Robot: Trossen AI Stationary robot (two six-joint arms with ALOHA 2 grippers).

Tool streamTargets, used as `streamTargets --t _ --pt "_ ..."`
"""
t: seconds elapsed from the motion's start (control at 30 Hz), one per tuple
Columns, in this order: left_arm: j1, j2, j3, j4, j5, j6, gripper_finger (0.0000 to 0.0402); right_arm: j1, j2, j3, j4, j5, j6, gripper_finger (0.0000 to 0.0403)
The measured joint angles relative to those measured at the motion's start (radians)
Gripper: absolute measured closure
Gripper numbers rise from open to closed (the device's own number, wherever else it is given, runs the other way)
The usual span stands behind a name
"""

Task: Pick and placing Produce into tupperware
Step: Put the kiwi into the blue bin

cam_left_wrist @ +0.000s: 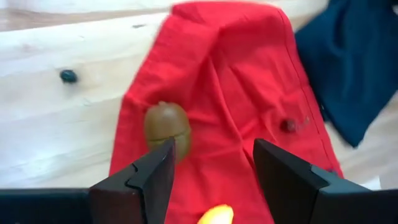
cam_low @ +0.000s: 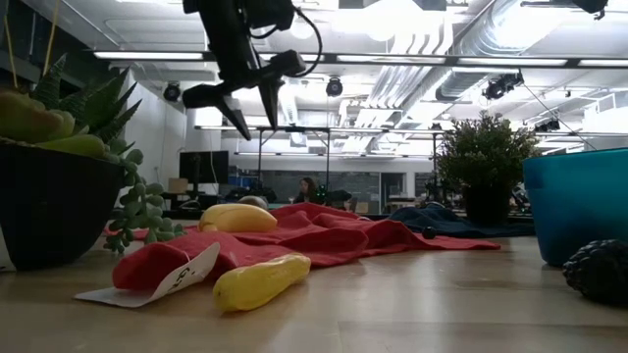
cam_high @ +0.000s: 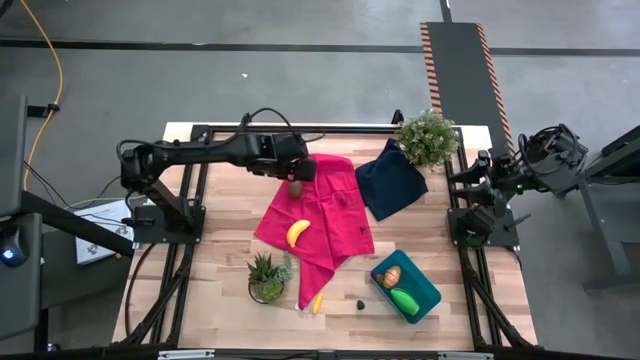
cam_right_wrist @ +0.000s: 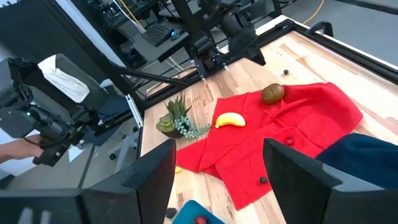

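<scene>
A brown piece (cam_left_wrist: pixel 166 127) lies on a red cloth (cam_high: pixel 322 215) near its far end. My left gripper (cam_left_wrist: pixel 212 149) hangs open above it, touching nothing; the low view shows that gripper (cam_low: pixel 245 110) well above the table. One yellow banana (cam_high: pixel 297 232) rests on the cloth's middle, and a yellow squash lies by the cloth's near tip. The teal tupperware (cam_high: pixel 428 288) at the near right holds an orange piece (cam_high: pixel 392 276) and a green piece (cam_high: pixel 404 301). My right gripper (cam_right_wrist: pixel 217 149) waits open and raised at the table's right edge.
A dark navy cloth (cam_high: pixel 390 178) lies right of the red one. A leafy potted plant (cam_high: pixel 427 137) stands at the far right and a succulent pot (cam_high: pixel 267 278) at the near left. A small dark object (cam_high: pixel 360 302) sits left of the tub.
</scene>
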Motion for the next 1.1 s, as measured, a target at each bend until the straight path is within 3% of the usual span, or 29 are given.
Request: streamTargets --t 0.3,0.93,1.1 --pt "0.040 0.001 0.000 -0.010 0.027 -0.065 0.0197 0.000 0.000 0.000 -0.013 -0.004 -0.020 0.0171" --pt "0.045 0.168 -0.001 -0.013 0.083 -0.090 0.0197 0.000 0.000 0.000 -0.030 -0.006 -0.020 0.0171" --pt "0.045 0.183 -0.001 -0.009 0.086 -0.087 0.0175 0.000 0.000 0.000 -0.030 -0.006 -0.020 0.0171"
